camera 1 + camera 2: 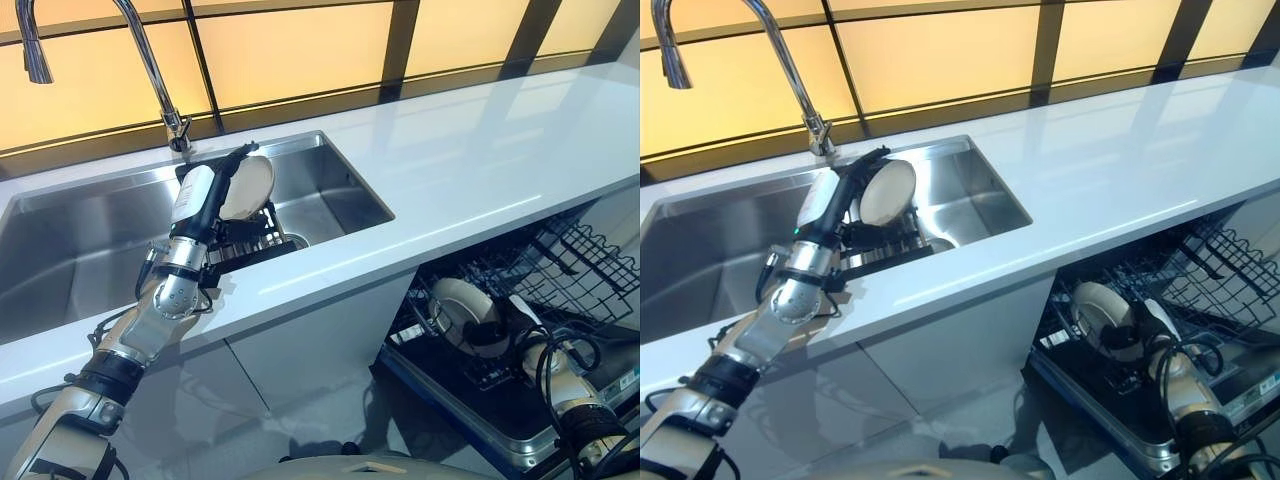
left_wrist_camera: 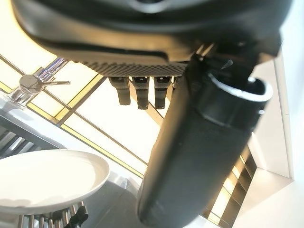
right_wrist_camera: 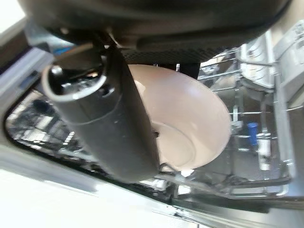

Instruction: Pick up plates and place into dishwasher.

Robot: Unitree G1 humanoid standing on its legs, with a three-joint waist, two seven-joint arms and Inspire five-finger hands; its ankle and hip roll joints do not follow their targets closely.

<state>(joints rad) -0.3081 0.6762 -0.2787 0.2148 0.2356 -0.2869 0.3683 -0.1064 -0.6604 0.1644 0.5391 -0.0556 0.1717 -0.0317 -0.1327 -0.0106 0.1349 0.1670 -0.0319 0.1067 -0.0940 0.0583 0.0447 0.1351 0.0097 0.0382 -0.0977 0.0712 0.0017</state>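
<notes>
— Any room over the sink (image 1: 60, 250)?
— My left hand (image 1: 215, 190) is by the upright plate (image 1: 247, 187) in the black rack (image 1: 245, 245); the tap (image 1: 150, 70) rises just behind.
— And below?
— The countertop (image 1: 480, 170) overhangs the dishwasher rack (image 1: 560, 265), where my right hand (image 1: 500, 330) holds a plate (image 1: 462, 310) among wire tines.

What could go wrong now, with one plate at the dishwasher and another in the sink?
The right robot hand holds the round white plate over the wire dishwasher rack; released crooked, it may tip. The left robot hand is beside the second white plate standing in the dark sink rack and could knock it over.
</notes>
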